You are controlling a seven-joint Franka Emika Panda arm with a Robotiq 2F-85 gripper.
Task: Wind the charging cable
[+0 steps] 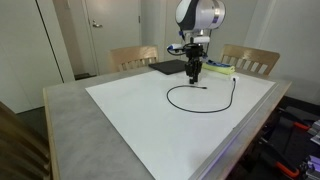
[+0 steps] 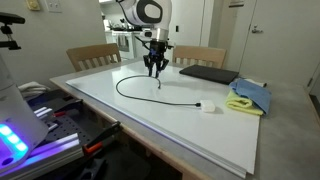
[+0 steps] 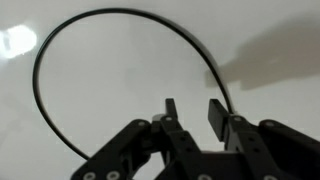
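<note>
A long, thin black charging cable [image 1: 190, 108] lies on the big white tabletop [image 1: 150, 130] in a wide, open curve. It is not wound up. In an exterior view the cable [image 2: 165, 101] bends round like a letter C and then runs flat to a small white block [image 2: 210, 106], which sits near the blue and yellow cloths [image 2: 250, 97]. The white and black robot arm [image 1: 200, 15] hangs down over the far part of the tabletop, and its black fingers [image 1: 193, 72] point straight down, very low, right over one end part of the cable. In the wrist view the fingers [image 3: 218, 115] are spread apart, and the gap between them shows only bare white tabletop. They are not pinching anything. The cable [image 3: 110, 11] makes a big round arch above them in that view, and one side of the arch comes down right beside the tip of one finger. I cannot tell if it touches that finger. A flat black rectangular pad [image 2: 208, 74] lies on the tabletop behind the arm, apart from the cable. Two wooden chairs [image 1: 135, 57] stand at the far edge of the table.
</note>
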